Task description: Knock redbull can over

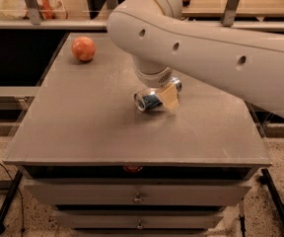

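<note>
Pincer (168, 97) is low over mid-desk, right against the redbull can (146, 101); it's wide open. The can lies on its side, one round end toward the camera. The grey desk (83, 127) has drawers (138, 196) underneath. An orange fruit (84, 49) sits at the far-left corner, well apart. The white arm (206, 48) reaches in from the right, wrist pointing down.
</note>
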You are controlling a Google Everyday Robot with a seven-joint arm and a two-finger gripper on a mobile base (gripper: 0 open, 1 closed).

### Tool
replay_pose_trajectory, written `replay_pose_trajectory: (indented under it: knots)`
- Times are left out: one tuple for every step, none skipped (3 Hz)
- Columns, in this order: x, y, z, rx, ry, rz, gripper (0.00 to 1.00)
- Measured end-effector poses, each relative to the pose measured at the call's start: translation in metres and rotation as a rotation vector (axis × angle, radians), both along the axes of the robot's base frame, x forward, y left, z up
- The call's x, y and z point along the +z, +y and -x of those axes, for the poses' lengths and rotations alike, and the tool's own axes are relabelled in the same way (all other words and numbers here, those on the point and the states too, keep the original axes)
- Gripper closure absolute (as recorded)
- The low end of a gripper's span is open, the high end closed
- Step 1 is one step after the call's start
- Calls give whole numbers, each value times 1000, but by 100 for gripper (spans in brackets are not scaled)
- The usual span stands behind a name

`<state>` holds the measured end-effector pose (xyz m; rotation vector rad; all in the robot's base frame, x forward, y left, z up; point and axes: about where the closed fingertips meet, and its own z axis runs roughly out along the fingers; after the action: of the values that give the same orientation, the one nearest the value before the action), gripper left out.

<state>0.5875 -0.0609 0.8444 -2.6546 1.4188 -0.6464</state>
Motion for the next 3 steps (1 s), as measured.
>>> replay_pose_trajectory:
  knots:
    - [-1,-7,-2,-29,66,-45,0]
    - [7,-11,-6,-70,139,-124,0]
    - [21,-19,-11,-105,168,-178,0]
